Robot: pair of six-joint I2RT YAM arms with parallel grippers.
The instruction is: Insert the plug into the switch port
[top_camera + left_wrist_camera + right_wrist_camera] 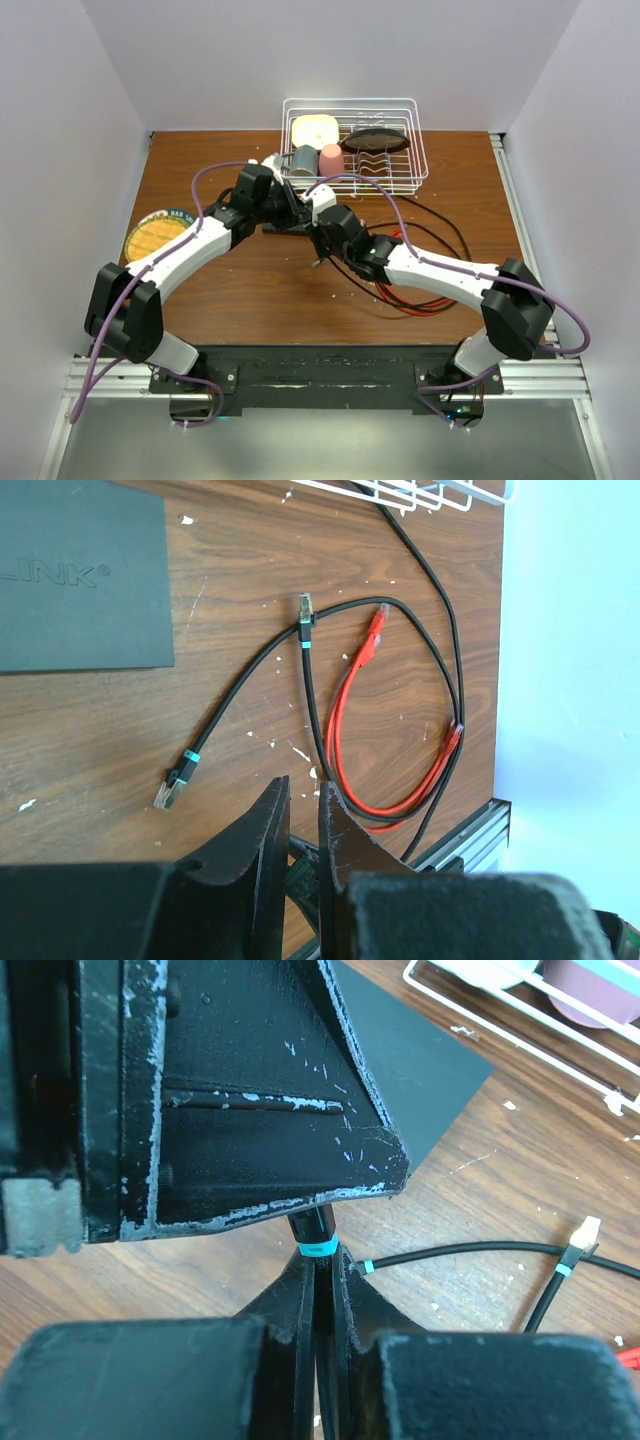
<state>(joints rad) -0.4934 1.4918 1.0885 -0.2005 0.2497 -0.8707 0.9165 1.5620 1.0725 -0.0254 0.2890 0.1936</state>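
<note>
Wood table (260,290) w/ switch (80,575), cables (345,730), rack (355,145).

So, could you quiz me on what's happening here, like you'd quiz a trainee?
1. True or false: the right hand holds nothing.
2. What colour is the band on the black cable in that hand? A) red B) teal C) yellow
3. Fill in: the loose cable lying looped on the table is ___.

Key: 1 false, it is shut on the black cable; 2 B; 3 red, the red cable.

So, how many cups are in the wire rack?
2: a grey cup at the front left of the rack, a pink cup just right of it. Others may be hidden.
</note>
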